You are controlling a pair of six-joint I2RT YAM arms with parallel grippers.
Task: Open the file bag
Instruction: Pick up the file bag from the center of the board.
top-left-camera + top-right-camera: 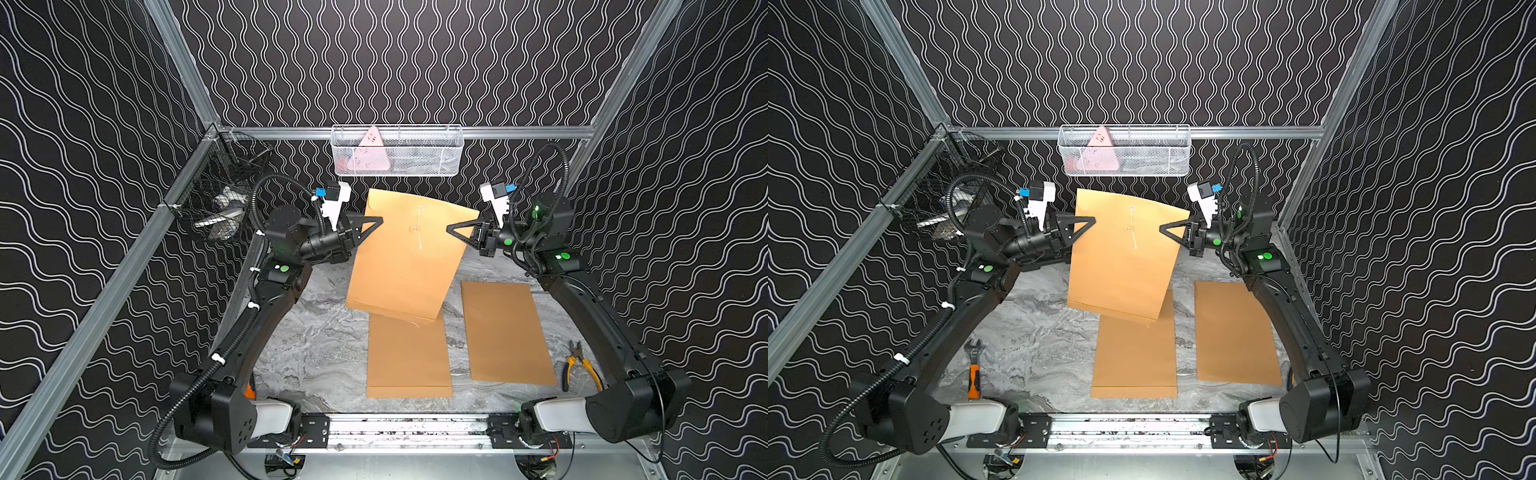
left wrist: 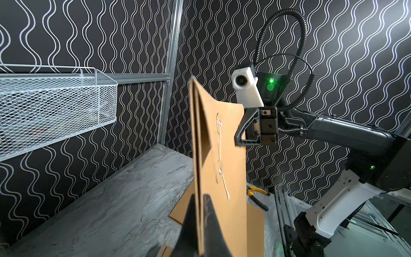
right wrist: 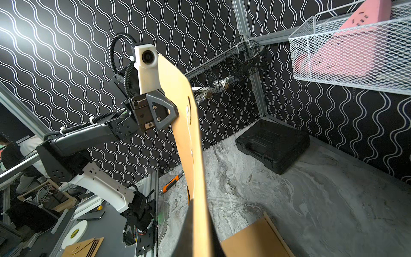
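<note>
I had left gripper (image 1: 379,220) and right gripper (image 1: 449,228) both clamped on the upright file bag (image 1: 407,266); flap (image 1: 419,203) probably needed regripping next.

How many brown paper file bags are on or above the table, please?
3. One brown paper file bag is held upright between the left hand and right hand; a second bag lies flat below it; a third bag lies flat further right. Others may hide underneath.

no legible text; dark marks on pink triangle (image 1: 371,153) unreadable.
</note>
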